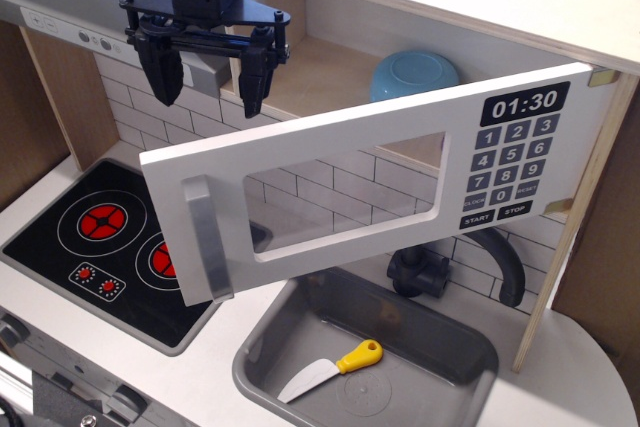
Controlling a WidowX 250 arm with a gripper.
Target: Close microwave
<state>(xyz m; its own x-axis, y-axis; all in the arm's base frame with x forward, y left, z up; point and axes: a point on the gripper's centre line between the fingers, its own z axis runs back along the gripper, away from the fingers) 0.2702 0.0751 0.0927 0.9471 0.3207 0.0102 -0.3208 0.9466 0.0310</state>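
Toy plywood microwave (400,87) sits upper right w/ its wide white door (370,177) swung open toward the front, clear window & grey bar handle (207,239) at the left edge, dark keypad at right. Grey sink basin (440,337) below. Black gripper (205,72) hangs above door's top left corner, fingers spread wide, holding nothing. Blue bowl (412,75) upside down inside microwave. Yellow-handled toy knife (333,367) lies in sink.

**One high view, angled down**

A single camera looks down from above and in front of the toy kitchen, fairly near. It takes in the microwave (380,177) door, hob (95,237), sink (400,347) and the hand (207,77) at top left.
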